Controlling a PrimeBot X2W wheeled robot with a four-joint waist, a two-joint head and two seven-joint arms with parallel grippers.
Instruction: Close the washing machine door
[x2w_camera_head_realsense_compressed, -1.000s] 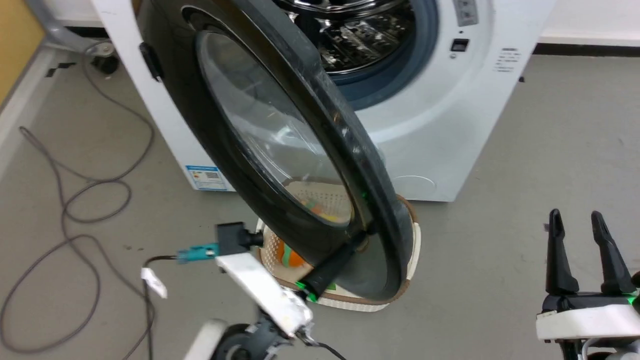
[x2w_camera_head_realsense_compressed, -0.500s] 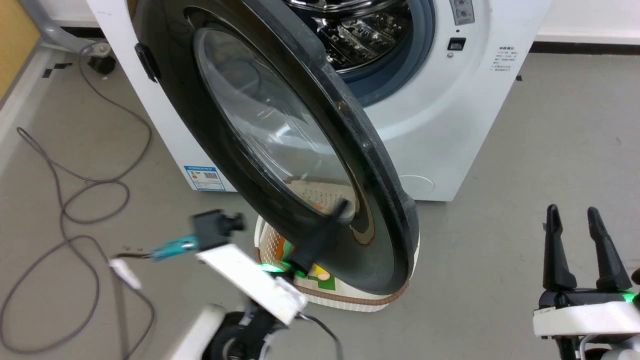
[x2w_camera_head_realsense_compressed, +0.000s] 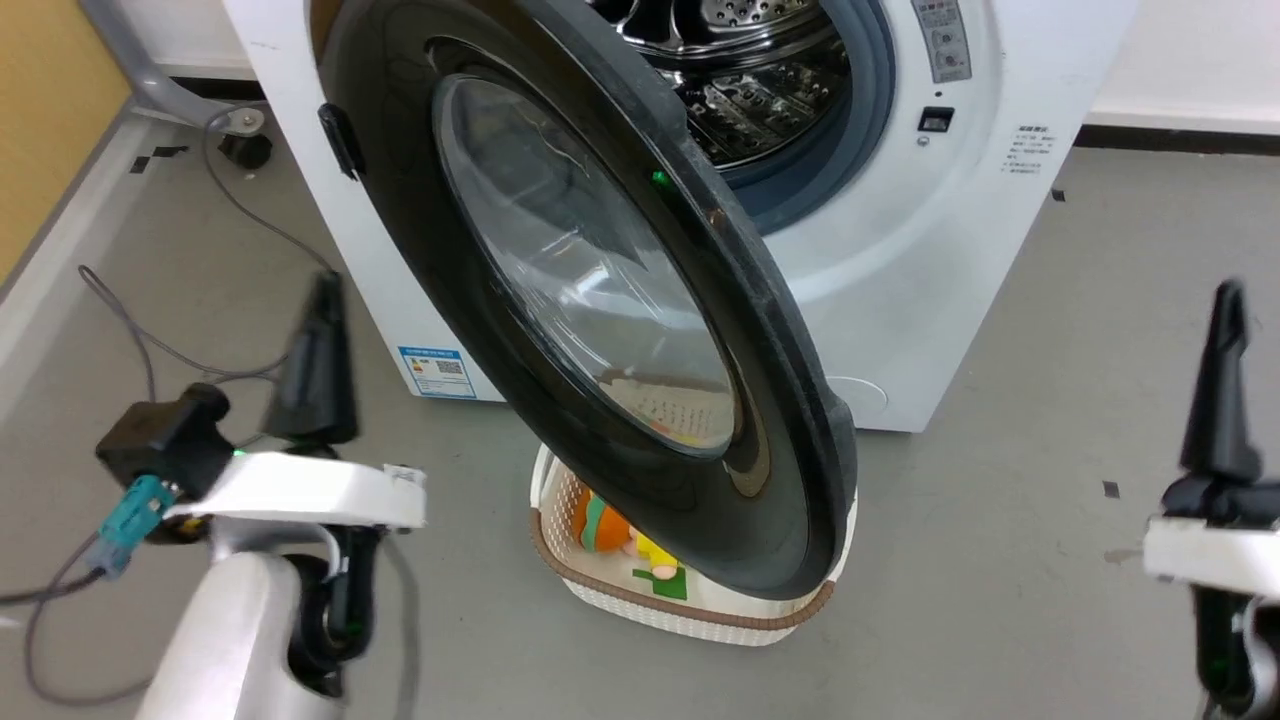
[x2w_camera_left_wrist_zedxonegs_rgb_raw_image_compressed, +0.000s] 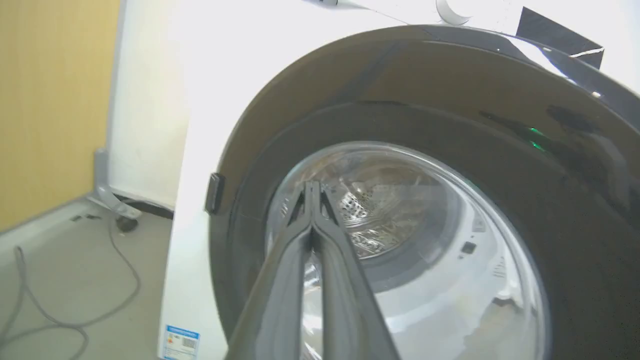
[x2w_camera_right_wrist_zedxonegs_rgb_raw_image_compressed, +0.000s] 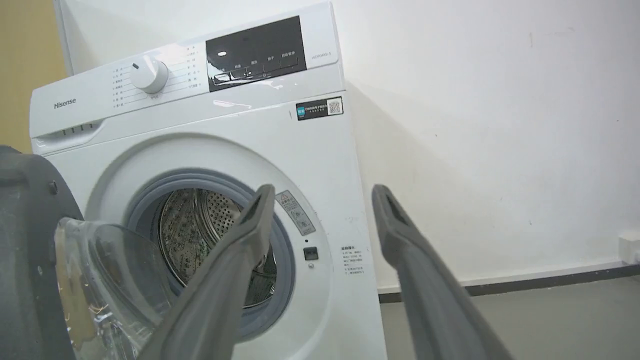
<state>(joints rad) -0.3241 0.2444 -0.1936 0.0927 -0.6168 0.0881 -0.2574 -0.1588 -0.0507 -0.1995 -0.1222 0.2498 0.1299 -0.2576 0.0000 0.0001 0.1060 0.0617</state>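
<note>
Although the left gripper (x2w_camera_head_realsense_compressed: 322, 300) has backed away, the washing machine door (x2w_camera_head_realsense_compressed: 600, 300) is half open.
The door angles out from the washing machine (x2w_camera_head_realsense_compressed: 930, 300), drum exposed, lower edge over the cream basket (x2w_camera_head_realsense_compressed: 700, 615). Left gripper, fingers pressed together and empty, sits well apart from the glossy face it touched a moment ago; contact probably must be remade to push. Right gripper (x2w_camera_head_realsense_compressed: 1228, 310), fingers spread, holds nothing.
</note>
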